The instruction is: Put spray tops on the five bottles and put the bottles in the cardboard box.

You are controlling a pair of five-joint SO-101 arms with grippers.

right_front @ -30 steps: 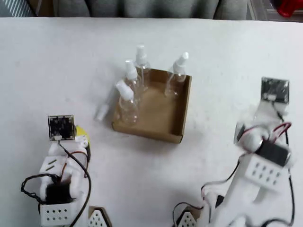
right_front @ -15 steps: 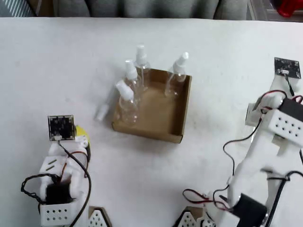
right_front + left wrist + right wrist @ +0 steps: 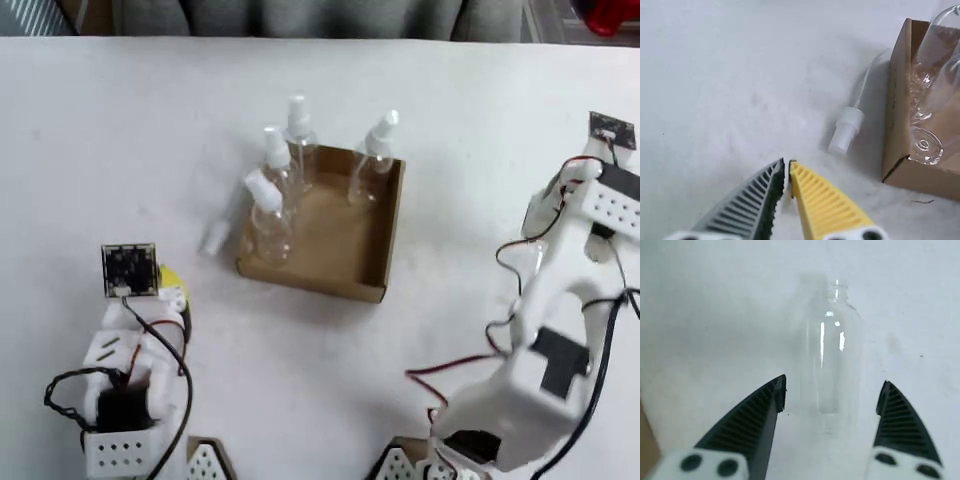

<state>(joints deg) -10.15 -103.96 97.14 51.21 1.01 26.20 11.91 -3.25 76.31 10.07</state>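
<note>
Right end effector point(image 3: 834, 381) spread wide, lined up on capless bottle point(image 3: 832, 350), likely for pickup; left end effector point(image 3: 786, 162) clenched empty near loose spray top point(image 3: 846, 131).

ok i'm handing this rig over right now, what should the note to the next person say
Left gripper: shut, empty, pointing down at the table near the loose spray top, which lies just outside the cardboard box.
Right gripper: open, one finger on each side of the uncapped bottle on the table, not closed on it.
Done: four capped bottles stand at the box's left and far sides, apparently inside it.
Left: fit the loose top on the fifth bottle, then put it in the box.
</note>
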